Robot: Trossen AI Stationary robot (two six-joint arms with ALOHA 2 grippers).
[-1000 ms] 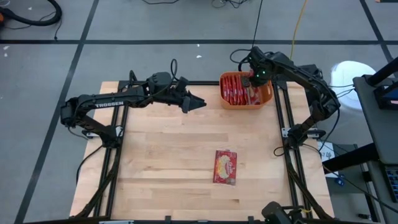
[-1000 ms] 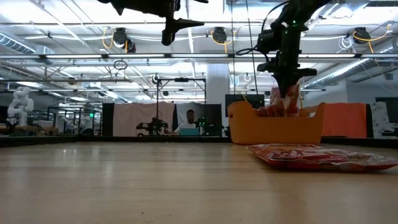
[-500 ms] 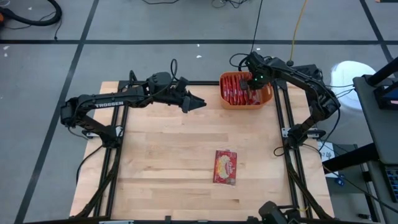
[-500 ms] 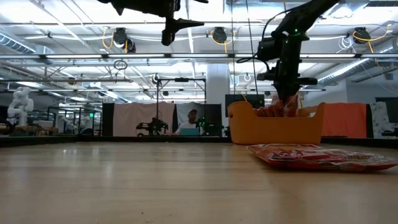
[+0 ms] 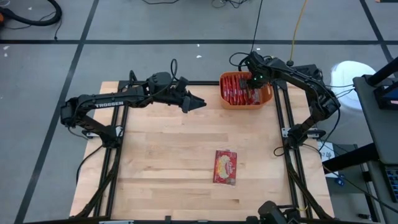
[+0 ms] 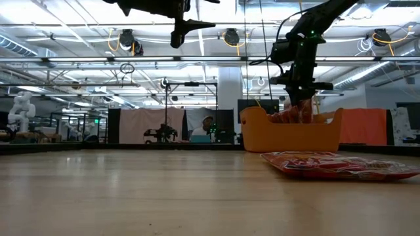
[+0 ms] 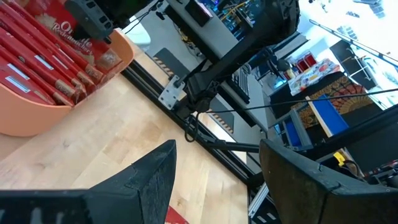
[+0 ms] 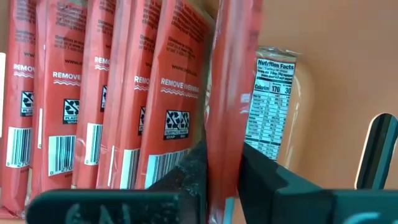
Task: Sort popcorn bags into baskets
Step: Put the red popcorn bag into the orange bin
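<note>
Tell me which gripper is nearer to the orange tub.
Right. The right gripper is inside the orange tub, among the packets. The left gripper hangs over the table, apart from the tub's side.

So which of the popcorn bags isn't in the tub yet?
The popcorn bag lying flat, alone, on the wooden table, picture side up. All the others stand on edge, packed inside the orange tub at the far right corner.
</note>
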